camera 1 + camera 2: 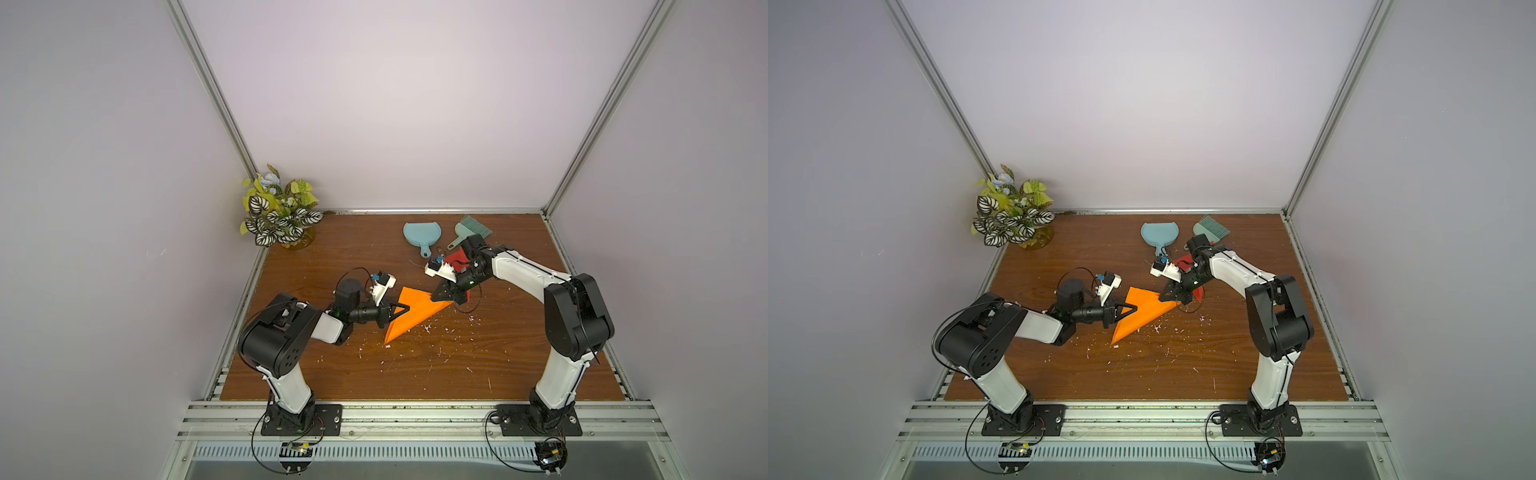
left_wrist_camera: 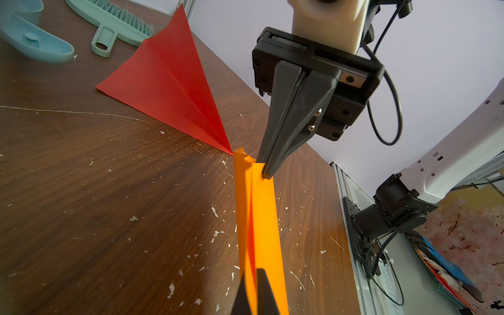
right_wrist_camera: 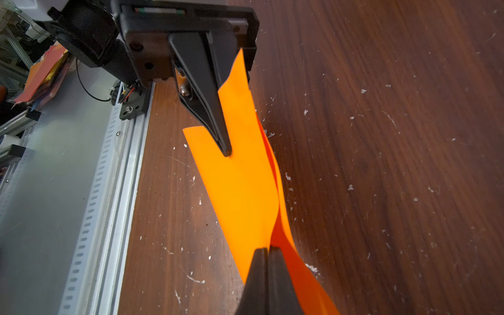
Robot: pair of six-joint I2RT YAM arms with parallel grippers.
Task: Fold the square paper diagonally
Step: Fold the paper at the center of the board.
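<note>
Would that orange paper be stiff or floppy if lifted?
Probably floppy: the orange paper bows and twists between the left end effector and right end effector, both shut on it. Likely very light; edge pinches alone hold it.

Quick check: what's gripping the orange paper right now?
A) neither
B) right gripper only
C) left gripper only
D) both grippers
D: the left gripper and the right gripper are each shut on an opposite end of the orange paper.
</note>
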